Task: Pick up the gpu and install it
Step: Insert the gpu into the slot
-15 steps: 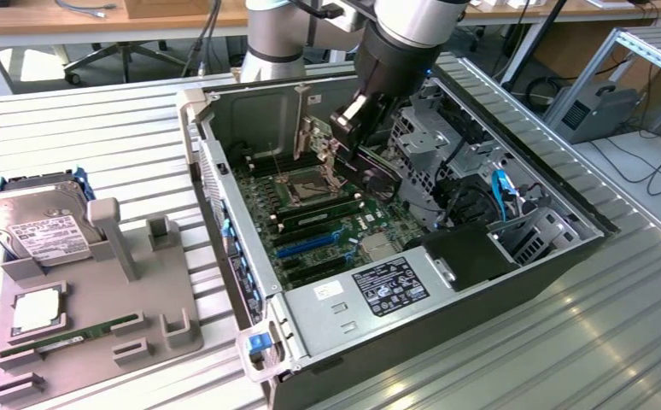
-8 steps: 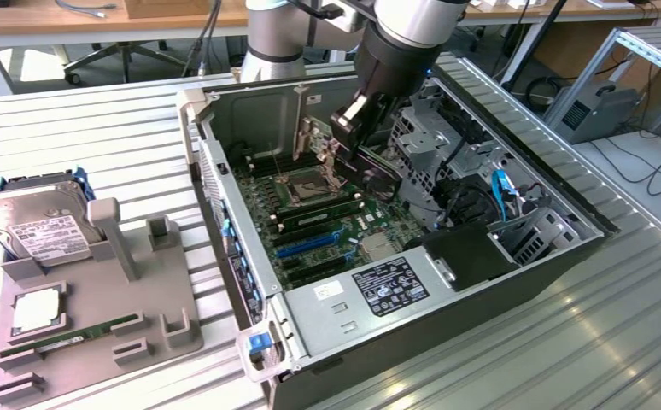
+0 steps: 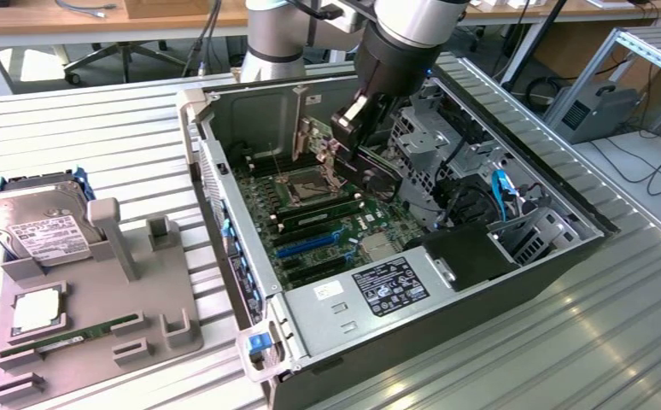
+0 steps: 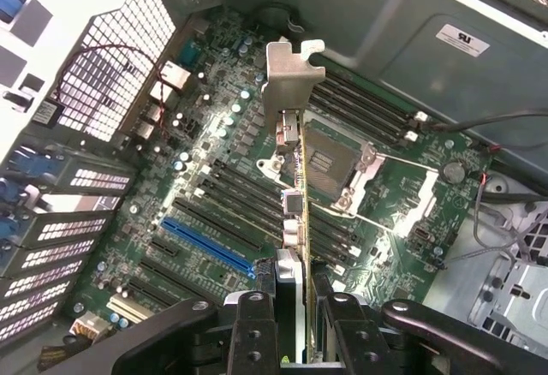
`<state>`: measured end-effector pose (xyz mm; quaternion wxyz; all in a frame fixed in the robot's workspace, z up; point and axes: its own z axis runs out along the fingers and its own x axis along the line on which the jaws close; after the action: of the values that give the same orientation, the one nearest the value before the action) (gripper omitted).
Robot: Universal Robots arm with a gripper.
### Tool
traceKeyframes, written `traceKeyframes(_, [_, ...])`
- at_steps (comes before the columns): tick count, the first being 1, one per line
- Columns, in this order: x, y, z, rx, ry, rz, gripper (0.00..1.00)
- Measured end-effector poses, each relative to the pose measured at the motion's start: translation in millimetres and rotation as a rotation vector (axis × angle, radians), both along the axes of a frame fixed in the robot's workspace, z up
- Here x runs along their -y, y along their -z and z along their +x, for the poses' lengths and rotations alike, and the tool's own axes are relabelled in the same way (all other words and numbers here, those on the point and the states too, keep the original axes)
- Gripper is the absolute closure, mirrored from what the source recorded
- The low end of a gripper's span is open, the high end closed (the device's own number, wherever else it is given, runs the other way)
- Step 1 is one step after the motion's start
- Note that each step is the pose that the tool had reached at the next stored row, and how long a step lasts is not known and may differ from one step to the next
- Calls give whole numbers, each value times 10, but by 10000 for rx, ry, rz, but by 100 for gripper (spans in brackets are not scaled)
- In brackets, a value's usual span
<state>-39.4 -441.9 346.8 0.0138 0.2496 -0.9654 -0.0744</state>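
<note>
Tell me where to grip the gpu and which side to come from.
Grip the gpu by its long edge away from the motherboard, one finger on each flat face, coming from above. It is thin and flat, and this leaves the silver bracket and the board-facing edge free. The gripper holds it this way.

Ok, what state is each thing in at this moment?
gpu: held edge-on over the motherboard, not in a slot
gripper: shut on gpu
computer case: side open
hard drive: resting on grey holder, outside case
memory stick: lying in grey holder
</note>
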Motion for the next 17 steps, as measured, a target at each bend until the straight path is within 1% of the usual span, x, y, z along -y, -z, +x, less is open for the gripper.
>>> traceKeyframes(17, [0, 0, 0, 0, -393, 0, 73])
